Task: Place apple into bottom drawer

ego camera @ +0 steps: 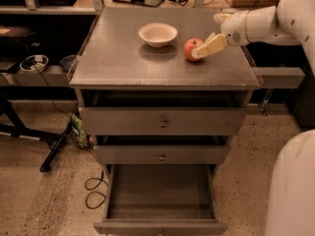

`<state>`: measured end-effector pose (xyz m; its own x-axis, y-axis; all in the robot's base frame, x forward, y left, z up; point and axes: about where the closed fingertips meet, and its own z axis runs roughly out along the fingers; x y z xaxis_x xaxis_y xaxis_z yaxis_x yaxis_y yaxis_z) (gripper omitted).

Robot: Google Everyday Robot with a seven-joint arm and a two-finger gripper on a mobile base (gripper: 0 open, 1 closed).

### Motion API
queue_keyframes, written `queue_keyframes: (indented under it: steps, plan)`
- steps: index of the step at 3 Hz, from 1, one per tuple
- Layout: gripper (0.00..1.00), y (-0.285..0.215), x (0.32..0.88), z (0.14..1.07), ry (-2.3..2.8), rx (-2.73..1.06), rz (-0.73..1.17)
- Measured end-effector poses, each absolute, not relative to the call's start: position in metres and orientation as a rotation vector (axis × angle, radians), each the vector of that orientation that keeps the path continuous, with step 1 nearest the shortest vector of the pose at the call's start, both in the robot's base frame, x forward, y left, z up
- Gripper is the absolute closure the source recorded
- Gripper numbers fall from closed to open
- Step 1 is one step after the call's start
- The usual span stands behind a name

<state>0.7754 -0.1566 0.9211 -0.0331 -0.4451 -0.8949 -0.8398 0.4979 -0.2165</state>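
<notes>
The gripper [207, 46], upper right, covers the right edge of the apple [191, 48]. The bottom drawer [160, 193] has its front cut by the lower edge.

Cream bowl [157, 34] on cabinet top [118, 65]
</notes>
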Motion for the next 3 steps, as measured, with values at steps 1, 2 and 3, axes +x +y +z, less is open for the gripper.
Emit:
queue_keyframes:
  steps: [1,2,3]
  plan:
    - [0.0,-0.158,0.782,0.911,1.66,-1.109,0.486]
    - [0.0,-0.152,0.789,0.895,1.678,-1.115,0.523]
    - [0.0,-0.148,0.792,0.887,1.689,-1.115,0.541]
